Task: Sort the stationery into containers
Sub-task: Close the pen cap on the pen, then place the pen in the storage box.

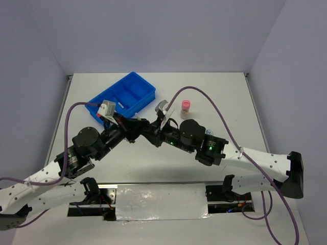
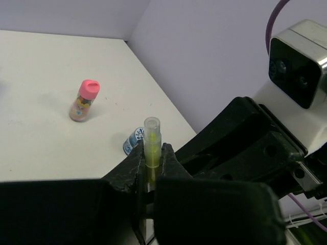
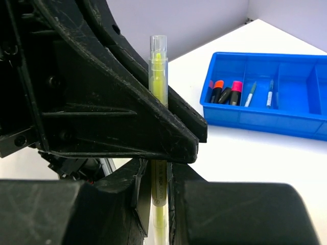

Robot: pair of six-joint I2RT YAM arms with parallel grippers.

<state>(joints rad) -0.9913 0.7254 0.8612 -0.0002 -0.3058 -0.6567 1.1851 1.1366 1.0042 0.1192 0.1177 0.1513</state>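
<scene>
- At mid-table in the top view, the left gripper [image 2: 152, 155] and the right gripper [image 3: 159, 178] are meeting tip to tip, both pinching the yellow pen [image 3: 158, 66].
- In each wrist view the pen is running from 6 to 12 o'clock between closed fingers, clear cap uppermost.
- From that meeting point the blue tray [image 1: 139, 104] is lying at about 10 o'clock, on the left arm's side, so the left arm is looking better placed to carry it.
- The pink-capped bottle [image 1: 185, 108] is standing at 2 o'clock.

Yellow pen [image 3: 158, 71] vert. in jaws, pink-cap bottle [image 2: 83, 102] upright, highlighters [image 3: 225, 93] in blue tray [image 3: 265, 120]
</scene>
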